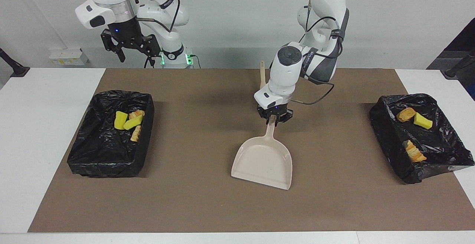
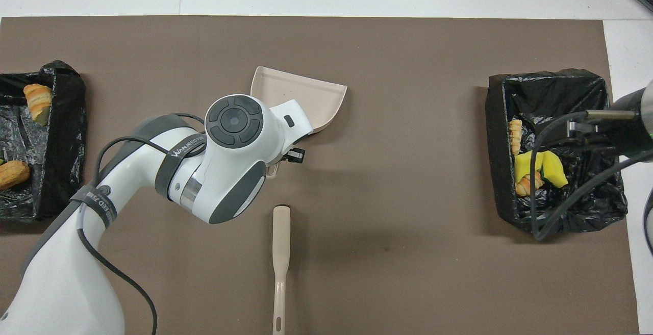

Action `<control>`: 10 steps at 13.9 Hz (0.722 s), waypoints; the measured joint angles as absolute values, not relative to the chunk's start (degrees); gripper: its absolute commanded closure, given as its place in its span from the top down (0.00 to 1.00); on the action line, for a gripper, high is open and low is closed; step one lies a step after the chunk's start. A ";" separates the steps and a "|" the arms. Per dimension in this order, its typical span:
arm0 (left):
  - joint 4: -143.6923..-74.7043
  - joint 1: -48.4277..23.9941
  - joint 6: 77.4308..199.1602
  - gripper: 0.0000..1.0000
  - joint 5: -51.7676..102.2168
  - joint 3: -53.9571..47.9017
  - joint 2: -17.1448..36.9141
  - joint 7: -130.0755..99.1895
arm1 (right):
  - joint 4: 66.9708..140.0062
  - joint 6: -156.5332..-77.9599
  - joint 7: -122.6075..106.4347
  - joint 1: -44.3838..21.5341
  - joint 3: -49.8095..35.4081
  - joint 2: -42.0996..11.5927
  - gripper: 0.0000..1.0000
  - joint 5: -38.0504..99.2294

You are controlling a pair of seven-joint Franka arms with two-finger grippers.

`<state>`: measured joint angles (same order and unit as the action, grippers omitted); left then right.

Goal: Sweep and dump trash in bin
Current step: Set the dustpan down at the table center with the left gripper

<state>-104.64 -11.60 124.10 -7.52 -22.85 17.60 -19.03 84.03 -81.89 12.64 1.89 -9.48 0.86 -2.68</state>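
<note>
The brown mat (image 1: 207,207) carries two black-lined bins: one (image 1: 111,134) at the right arm's end, one (image 1: 421,136) at the left's; the trash (image 1: 128,122) lies inside both. The left gripper (image 1: 275,119) seemingly clasps the dustpan (image 1: 263,160) handle. The right gripper (image 1: 130,49) waits aloft, fingers spread.

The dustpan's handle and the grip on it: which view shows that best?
The facing view: the left end effector is at the top of the dustpan handle, pan on the mat. In the overhead view the arm covers the handle; only the pan and the handle's tip show.
</note>
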 measured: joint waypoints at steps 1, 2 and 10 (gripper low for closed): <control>-105.41 -11.60 124.77 0.99 -7.52 -22.87 17.59 -19.11 | 85.39 -82.68 11.72 2.04 -9.46 1.72 1.00 -1.85; -105.79 -11.60 124.95 1.00 -7.52 -22.92 17.59 -19.10 | 86.76 -83.62 11.22 2.44 -9.44 2.56 1.00 -1.21; -103.75 -8.34 121.53 1.00 -7.53 -19.75 13.70 -18.84 | 89.10 -85.44 10.91 3.37 -9.41 4.03 1.00 -0.88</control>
<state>-103.75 -8.34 121.53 -7.53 -19.75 13.70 -18.84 89.10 -85.44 10.91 3.37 -9.41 4.03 -0.88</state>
